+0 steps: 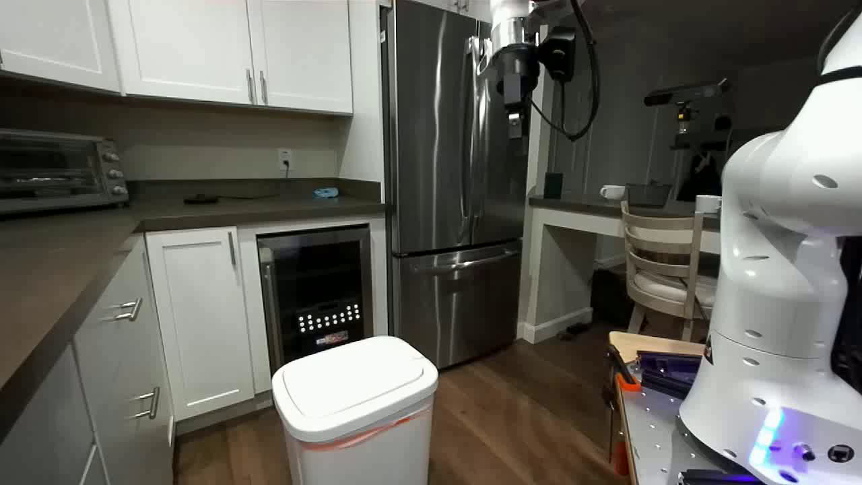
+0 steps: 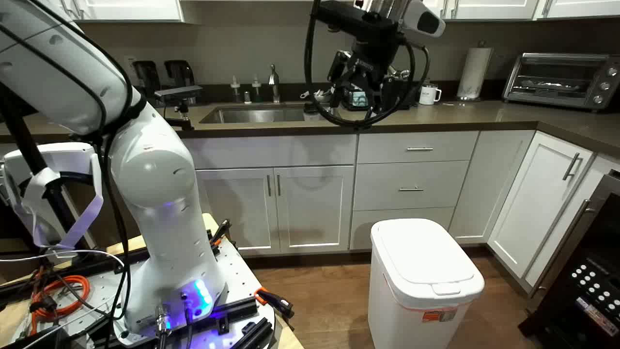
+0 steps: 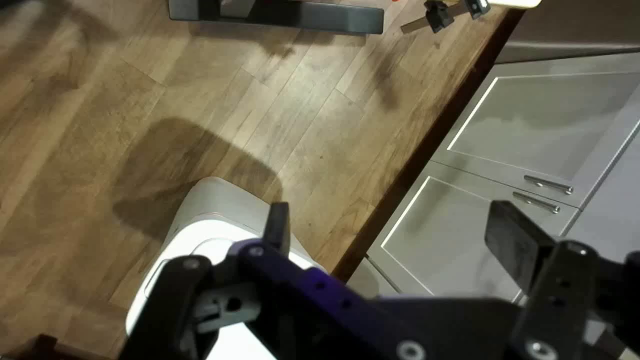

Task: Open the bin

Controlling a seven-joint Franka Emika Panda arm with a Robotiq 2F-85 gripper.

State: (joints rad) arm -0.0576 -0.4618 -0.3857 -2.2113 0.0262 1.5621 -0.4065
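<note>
Glare is streaking the tall stainless-steel refrigerator (image 1: 434,182); shadow is darkening the brown wooden floor (image 3: 200,147) beside the white rounded plastic bin (image 3: 186,239).

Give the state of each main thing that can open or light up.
Bin, lid shut.
Jaws, open, holding nothing.
Refrigerator doors, shut.
Refrigerator drawer, shut.
Upper cabinet doors, shut.
Lower cabinet doors, shut.
Counter drawers, shut.
Toaster oven door, shut.
Undercounter appliance door, appears shut.
Base light, lit blue.

Steel refrigerator (image 1: 438,182), toaster oven (image 2: 557,80) on counter (image 2: 513,116), paper towel roll (image 2: 474,72) nearby, wooden chair (image 1: 663,286)
</note>
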